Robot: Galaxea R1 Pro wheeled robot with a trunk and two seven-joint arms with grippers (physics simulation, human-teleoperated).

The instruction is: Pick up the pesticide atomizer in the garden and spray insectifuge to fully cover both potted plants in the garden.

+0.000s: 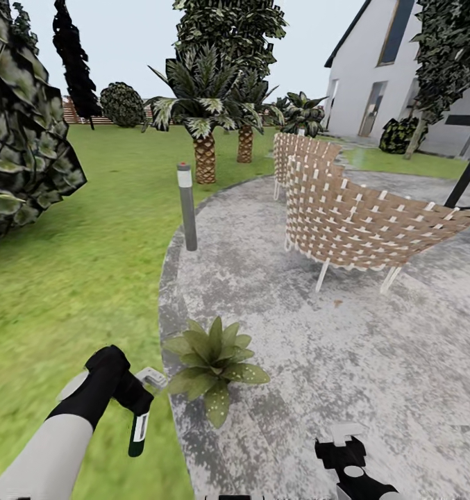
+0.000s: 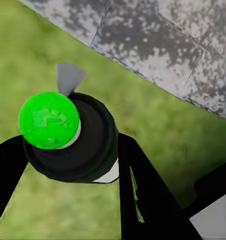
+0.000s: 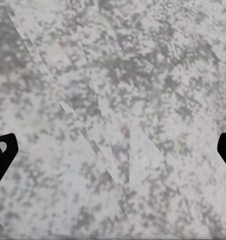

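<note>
My left gripper (image 1: pixel 139 411) is shut on the pesticide atomizer (image 1: pixel 139 432), a slim dark green bottle with a white label, pointing down over the lawn by the patio edge. The left wrist view looks along the atomizer (image 2: pixel 67 137) at its bright green round tip, with black fingers (image 2: pixel 143 195) on either side of it. One potted plant (image 1: pixel 214 364), a low rosette with pale-speckled leaves, sits on the patio rim just right of that gripper. My right gripper (image 1: pixel 342 444) hangs open above bare paving, its fingertips (image 3: pixel 2 150) spread wide apart.
A grey bollard light (image 1: pixel 187 205) stands at the patio's left edge. Two wicker chairs (image 1: pixel 353 215) sit on the paved patio (image 1: pixel 373 347). Palm trees (image 1: pixel 205 139) rise behind, a big dark bush (image 1: pixel 19 125) stands at the left, and the white house (image 1: pixel 394 69) is far right. Lawn (image 1: pixel 68 278) stretches left.
</note>
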